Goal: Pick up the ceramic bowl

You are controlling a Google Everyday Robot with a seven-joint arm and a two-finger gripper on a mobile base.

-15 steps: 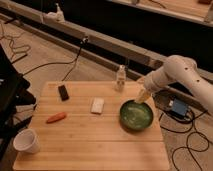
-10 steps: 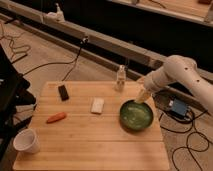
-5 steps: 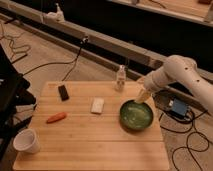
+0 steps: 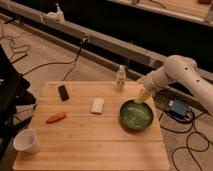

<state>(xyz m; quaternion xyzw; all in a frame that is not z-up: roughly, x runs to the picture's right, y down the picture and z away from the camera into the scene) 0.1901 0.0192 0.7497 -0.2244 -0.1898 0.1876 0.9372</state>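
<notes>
The ceramic bowl (image 4: 136, 116) is round, dark green with a paler mottled inside, and sits on the right part of the wooden table (image 4: 95, 145). My gripper (image 4: 140, 98) hangs at the end of the white arm (image 4: 175, 70), pointing down at the bowl's far rim. It is well above that rim. The bowl rests on the table.
On the table are a white paper cup (image 4: 26, 141) at the front left, an orange carrot-like item (image 4: 56, 118), a black block (image 4: 63, 92), a white pale block (image 4: 97, 105) and a small bottle (image 4: 120, 78) at the back. Cables and a blue box (image 4: 177, 108) lie on the floor at right.
</notes>
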